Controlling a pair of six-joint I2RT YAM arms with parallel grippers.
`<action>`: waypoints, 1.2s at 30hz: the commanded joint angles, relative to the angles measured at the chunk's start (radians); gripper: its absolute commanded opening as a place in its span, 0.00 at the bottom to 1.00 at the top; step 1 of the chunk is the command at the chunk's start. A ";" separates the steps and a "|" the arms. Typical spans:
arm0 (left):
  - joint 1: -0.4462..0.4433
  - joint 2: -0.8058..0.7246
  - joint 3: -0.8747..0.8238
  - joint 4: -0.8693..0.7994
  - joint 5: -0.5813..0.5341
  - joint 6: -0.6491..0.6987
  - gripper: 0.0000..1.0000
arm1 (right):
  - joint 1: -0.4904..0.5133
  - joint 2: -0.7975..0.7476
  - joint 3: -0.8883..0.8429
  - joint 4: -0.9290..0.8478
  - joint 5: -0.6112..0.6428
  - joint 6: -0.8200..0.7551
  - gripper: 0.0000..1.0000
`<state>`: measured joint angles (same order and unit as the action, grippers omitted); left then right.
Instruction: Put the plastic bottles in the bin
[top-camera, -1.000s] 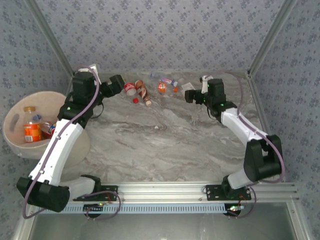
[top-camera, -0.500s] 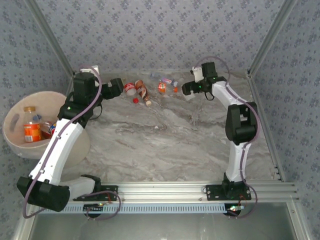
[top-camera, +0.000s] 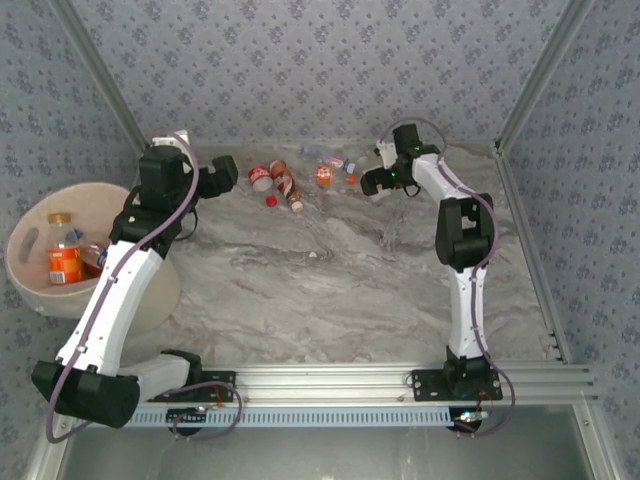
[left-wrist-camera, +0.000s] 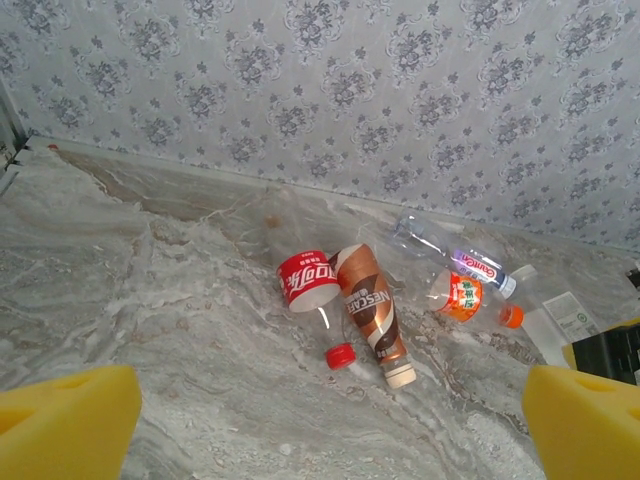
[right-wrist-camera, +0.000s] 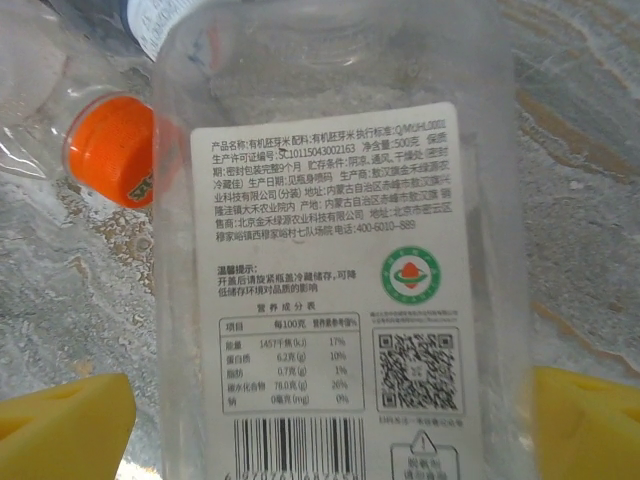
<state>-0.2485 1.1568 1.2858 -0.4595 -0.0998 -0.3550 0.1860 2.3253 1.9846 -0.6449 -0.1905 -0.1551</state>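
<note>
One large round pinkish-beige bin (top-camera: 22, 240) sits beside the marbled grey table (top-camera: 330, 290), out to the left of the left gripper (top-camera: 226, 174) and nearer the arm bases, well apart from it. An orange-labelled bottle (top-camera: 63, 262) stands upright inside the bin, and the other things around it are too blurred to name.

The left gripper's jaws are spread wide. Its yellow pads (left-wrist-camera: 60, 420) sit at the two lower corners of the wrist view, with bare table between them, so it holds and touches nothing. A cluster of plastic bottles lies ahead of it near the back wall. The brown-labelled bottle (left-wrist-camera: 372, 315) lies almost straight ahead. The crushed red-labelled bottle (left-wrist-camera: 308, 280) is just beside it on the left. The orange-and-white-labelled bottle (left-wrist-camera: 460, 297) lies further right, and a clear bottle with a blue-and-purple label (left-wrist-camera: 455, 258) lies beyond that, close to the wall.

The right gripper (top-camera: 371, 184) is also fully spread. It straddles a clear bottle with a white printed label (right-wrist-camera: 330, 250), which lies between its yellow pads. A thin strip of table shows on each side, so the bottle is not clamped.

An orange cap (right-wrist-camera: 110, 150) on the neighbouring bottle lies ahead and to the left of the right gripper, close against the clear bottle. The red-labelled bottle's red cap (left-wrist-camera: 340, 355) lies just left of the brown-labelled bottle's near end.
</note>
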 joint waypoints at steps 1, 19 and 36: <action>0.008 -0.017 -0.014 -0.005 -0.014 0.012 0.98 | 0.021 0.038 0.065 -0.056 0.054 -0.005 1.00; 0.012 -0.023 -0.021 -0.028 0.025 -0.015 0.98 | 0.045 -0.038 -0.070 0.036 0.144 0.062 0.80; -0.017 0.007 -0.134 0.104 0.357 -0.161 0.98 | 0.108 -0.609 -0.850 0.541 0.166 0.281 0.70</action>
<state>-0.2504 1.1492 1.1591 -0.4118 0.1749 -0.4751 0.2657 1.7866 1.2236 -0.2222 -0.0410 0.0658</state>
